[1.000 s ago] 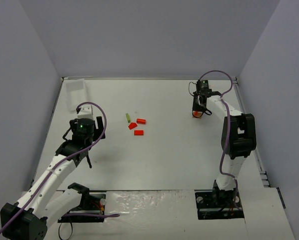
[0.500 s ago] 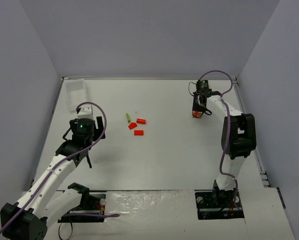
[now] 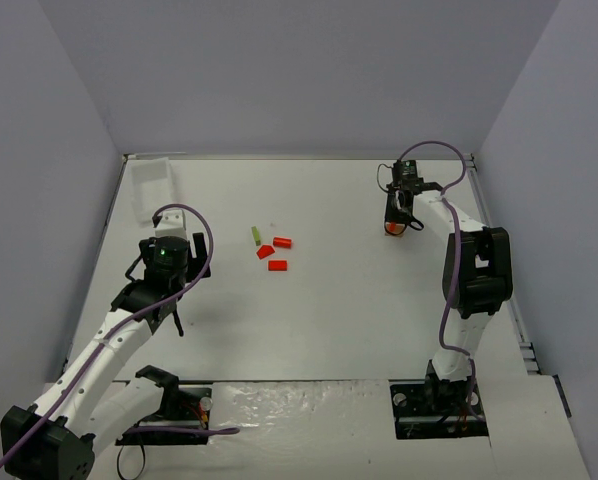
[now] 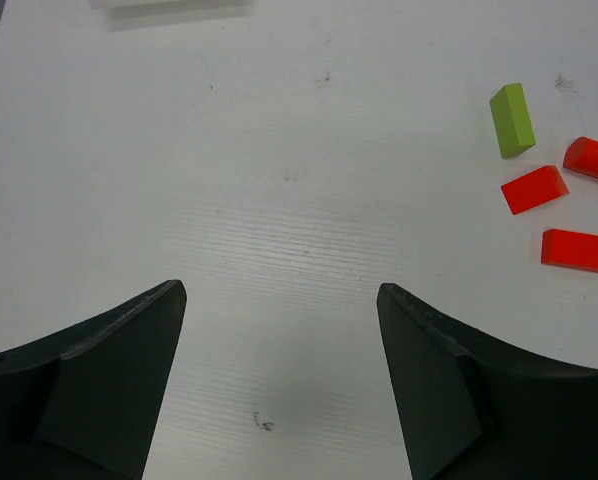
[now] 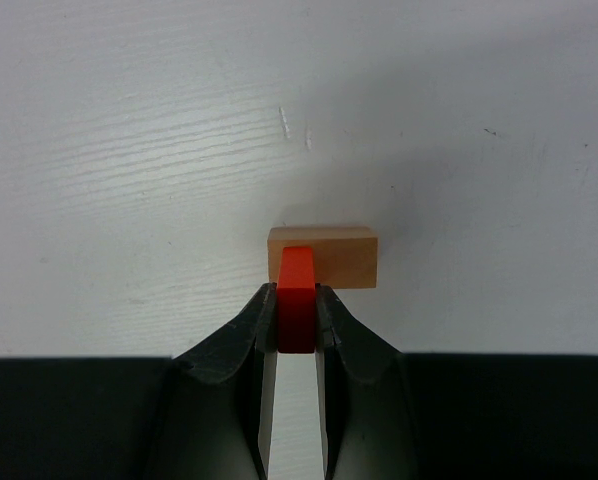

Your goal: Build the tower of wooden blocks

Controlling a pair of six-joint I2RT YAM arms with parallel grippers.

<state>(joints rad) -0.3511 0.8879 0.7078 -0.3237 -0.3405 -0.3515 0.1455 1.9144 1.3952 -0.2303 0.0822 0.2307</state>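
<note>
Over the white table (image 3: 329,310) my left claw (image 4: 279,295) hangs spread apart, near left. My right claw (image 5: 297,300), far right, pinches a red block (image 5: 297,268) at the tan piece (image 5: 347,258). The green stick (image 4: 512,120) and three loose red blocks (image 4: 534,189) lie mid-table.

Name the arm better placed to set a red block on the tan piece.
Right. The right arm has jaws shut on a red block at the tan piece; the left arm hangs open-jawed and empty, short of the loose blocks.

The tan block (image 5: 344,257) looks like bare matt wood (red block (image 5: 297,298) painted, smooth).
</note>
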